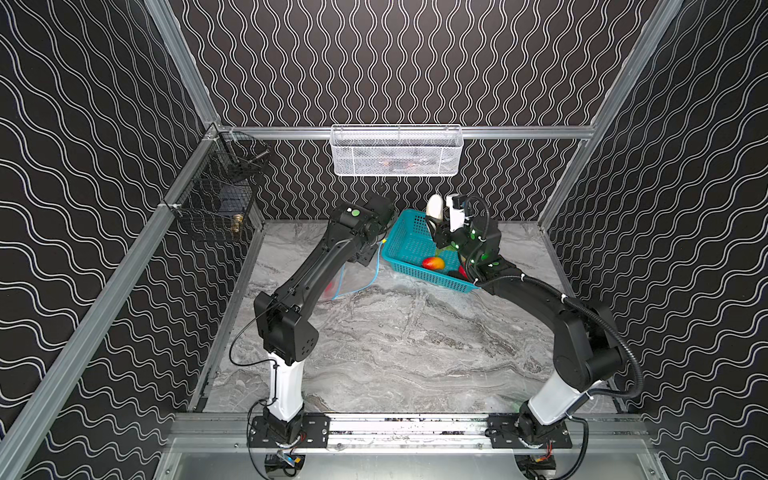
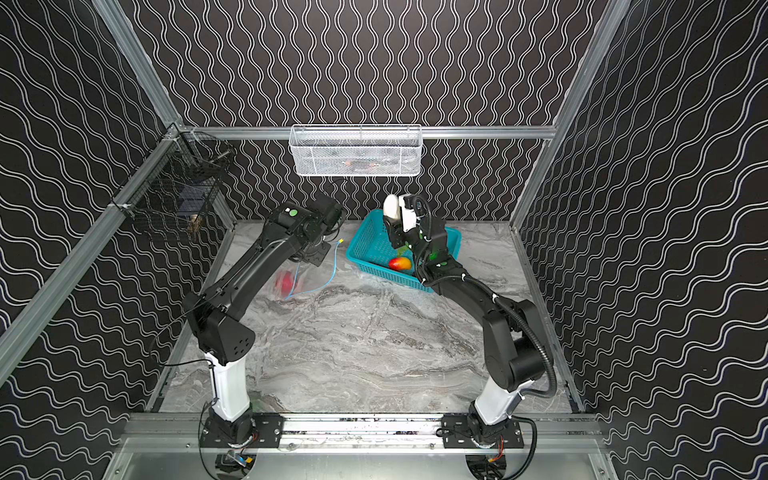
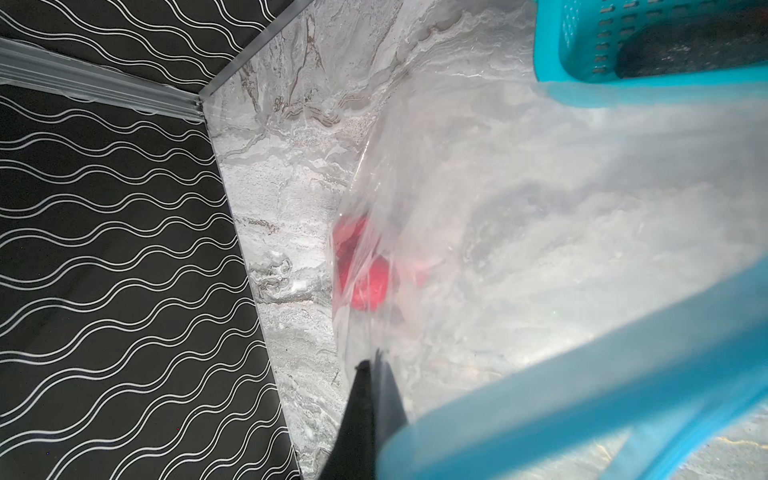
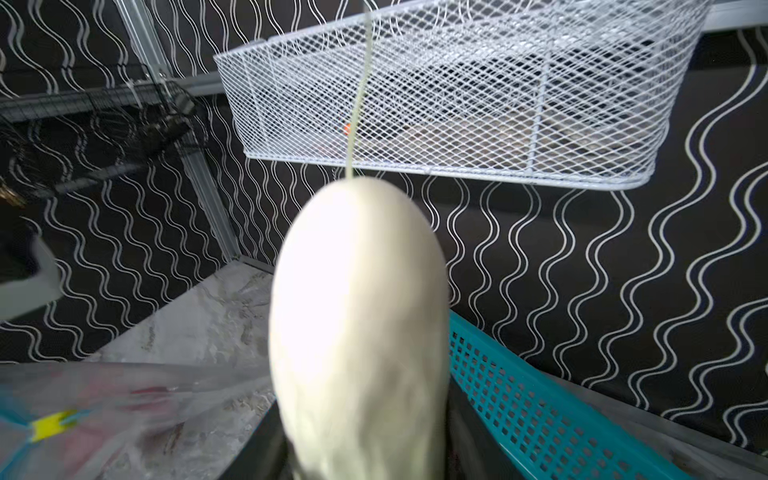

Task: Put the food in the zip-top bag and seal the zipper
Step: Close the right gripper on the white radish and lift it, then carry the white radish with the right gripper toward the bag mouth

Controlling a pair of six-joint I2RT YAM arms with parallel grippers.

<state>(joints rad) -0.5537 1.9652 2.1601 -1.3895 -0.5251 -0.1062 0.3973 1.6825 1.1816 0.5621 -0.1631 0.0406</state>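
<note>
Above the basket [image 1: 428,281] at upper centre in both top views, your right claw [image 1: 434,225] clamps the radish [image 1: 434,207] upright, and the bag [image 1: 353,279] lies to its lower left, edge pinched in your nearer left claw [image 3: 373,368].

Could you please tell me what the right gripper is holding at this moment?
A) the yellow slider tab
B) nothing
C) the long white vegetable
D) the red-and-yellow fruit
C: the long white vegetable stands clamped in the right gripper above the teal basket.
</note>
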